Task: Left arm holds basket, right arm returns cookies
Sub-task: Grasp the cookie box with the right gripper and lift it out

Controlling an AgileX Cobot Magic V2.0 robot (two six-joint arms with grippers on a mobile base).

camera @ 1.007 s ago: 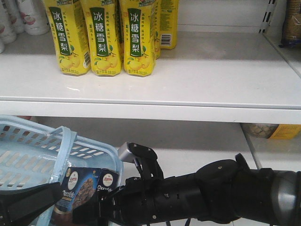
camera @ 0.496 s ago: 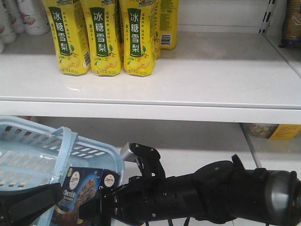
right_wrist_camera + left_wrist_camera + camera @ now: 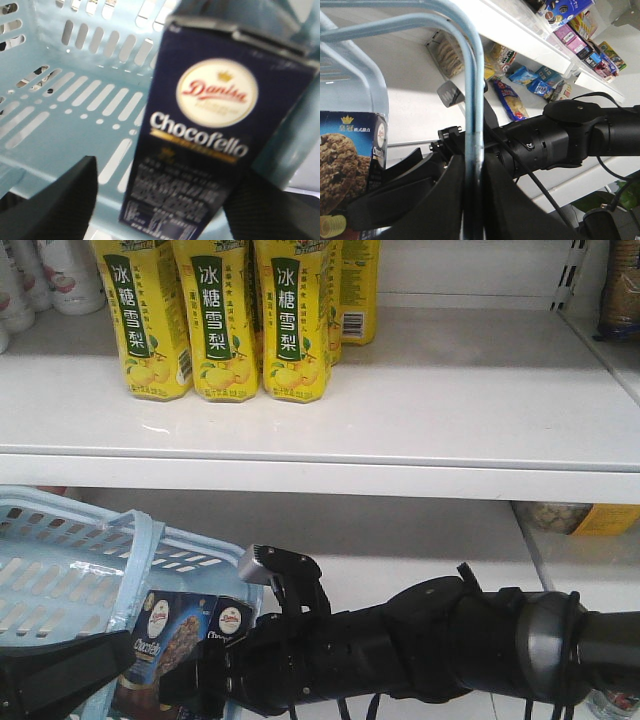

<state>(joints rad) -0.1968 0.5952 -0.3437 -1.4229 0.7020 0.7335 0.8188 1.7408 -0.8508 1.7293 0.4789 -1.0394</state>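
Left gripper (image 3: 472, 192) pinches the basket (image 3: 75, 100) by its handle (image 3: 471, 75), while the right gripper (image 3: 172, 210), spread around the cookies (image 3: 215, 125), next needs to close and lift.

Basket (image 3: 50, 585) pale blue, slotted; cookies box (image 3: 210, 135) navy, white logo; cartons (image 3: 220, 320) yellow, green labels.
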